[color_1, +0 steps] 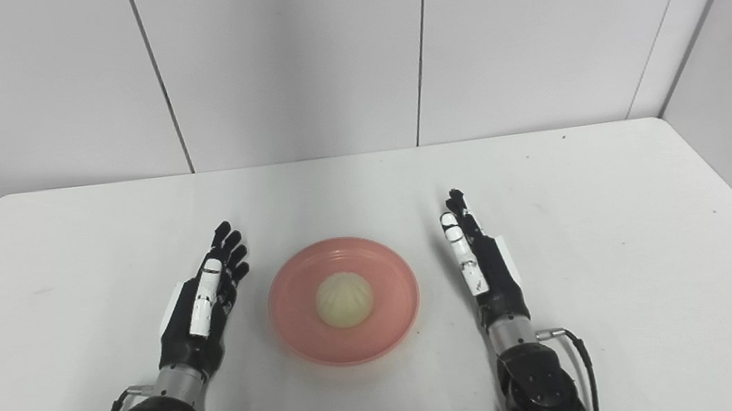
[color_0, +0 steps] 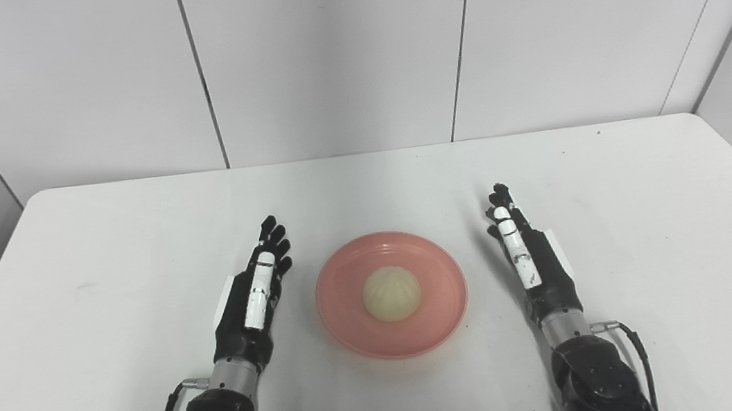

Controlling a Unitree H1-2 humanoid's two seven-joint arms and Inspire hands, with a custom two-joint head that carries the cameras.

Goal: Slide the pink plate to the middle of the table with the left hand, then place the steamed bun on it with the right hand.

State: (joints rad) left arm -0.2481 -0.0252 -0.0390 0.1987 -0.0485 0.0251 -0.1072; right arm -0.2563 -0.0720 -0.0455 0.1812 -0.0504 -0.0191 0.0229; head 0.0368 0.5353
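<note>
A pink plate (color_0: 438,308) lies on the white table, near its middle and toward the front. A pale steamed bun (color_0: 391,292) sits in the middle of the plate. My left hand (color_0: 257,294) rests just left of the plate, fingers straight and apart, holding nothing. My right hand (color_0: 527,255) rests to the right of the plate with a gap between them, fingers straight, holding nothing. Both hands point toward the far wall. The same scene shows in the right eye view, with the plate (color_1: 389,312) and the bun (color_1: 344,300) between the hands.
The white table (color_0: 99,252) reaches to rounded far corners and stands against white wall panels. Its left and right edges meet light grey side walls. Black cables run along both forearms near the front edge.
</note>
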